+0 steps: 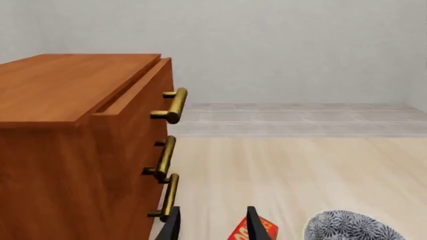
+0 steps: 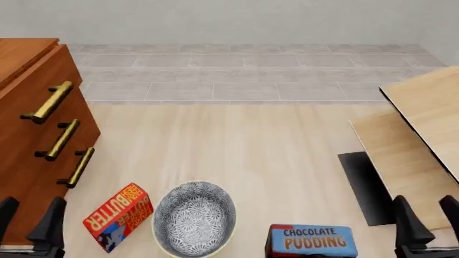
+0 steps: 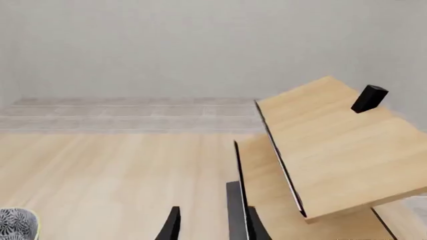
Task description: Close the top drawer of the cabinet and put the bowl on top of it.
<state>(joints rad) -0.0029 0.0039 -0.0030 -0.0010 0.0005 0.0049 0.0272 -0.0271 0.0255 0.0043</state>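
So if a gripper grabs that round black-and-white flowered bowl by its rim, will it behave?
The round black-and-white floral bowl looks rigid, so it probably won't flex. Its wide, shallow shape suggests it slides rather than tips when pushed. The thin cream rim offers little to pinch and may be slippery, so it could tilt when lifted.

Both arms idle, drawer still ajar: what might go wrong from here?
1. The top drawer juts out; pushing its handle off-centre may leave it ajar.
2. The butter box sits beside the bowl; the left gripper, fingers apart, might knock it while grasping the bowl.
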